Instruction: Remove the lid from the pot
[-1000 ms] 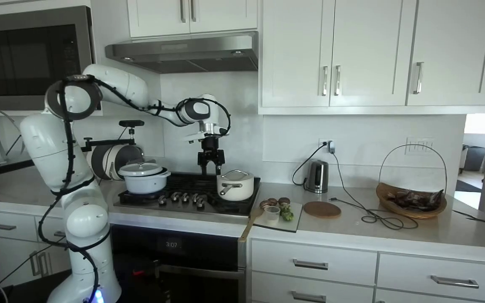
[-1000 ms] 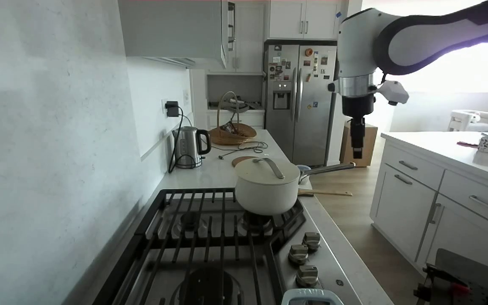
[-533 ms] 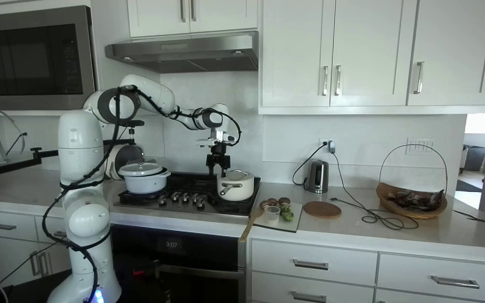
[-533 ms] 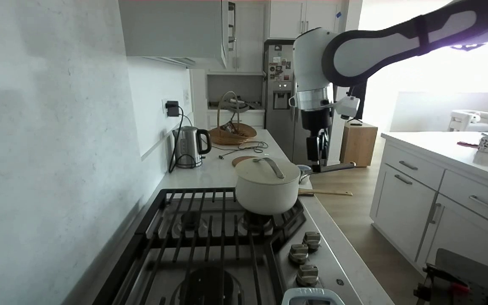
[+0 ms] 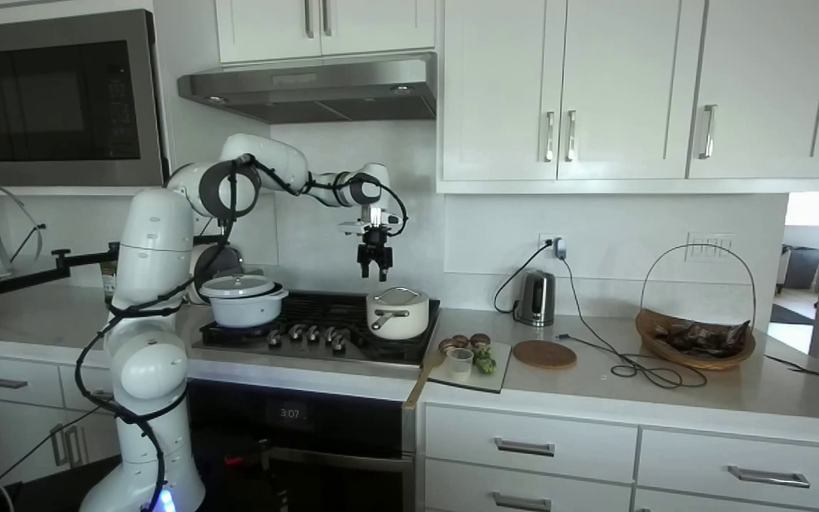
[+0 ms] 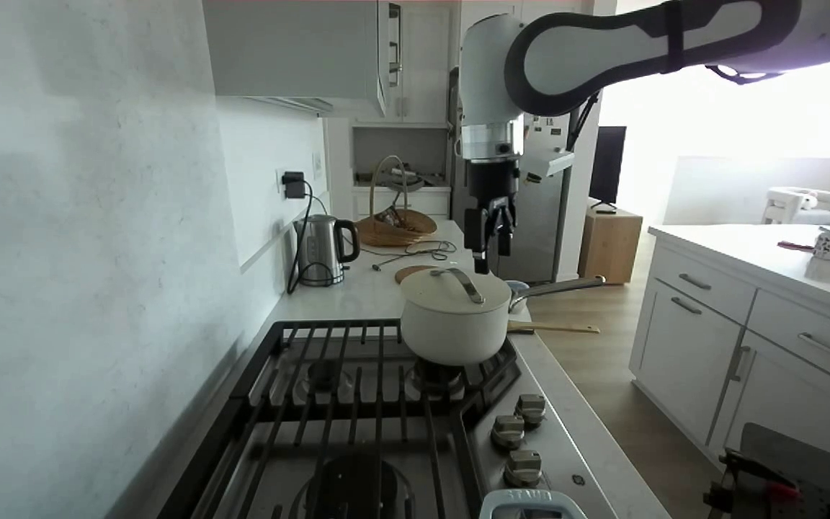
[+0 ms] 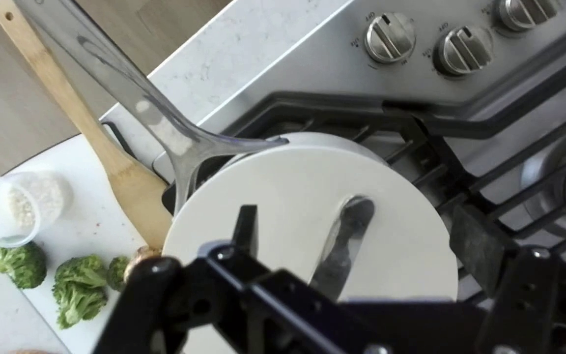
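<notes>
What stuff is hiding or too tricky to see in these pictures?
Inside of the round cream pot: its round cream lid covers it in every view.
One end of the grey metal lid handle: behind the black tool in the wrist view.
Part of the steel fridge: behind the white arm in an exterior view.
The dark pile in the brown wicker basket: too small to name in both exterior views.

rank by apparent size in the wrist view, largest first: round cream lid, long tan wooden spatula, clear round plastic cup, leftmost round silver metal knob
1. Lid, even partly hidden
2. Spatula
3. Cup
4. Knob
</notes>
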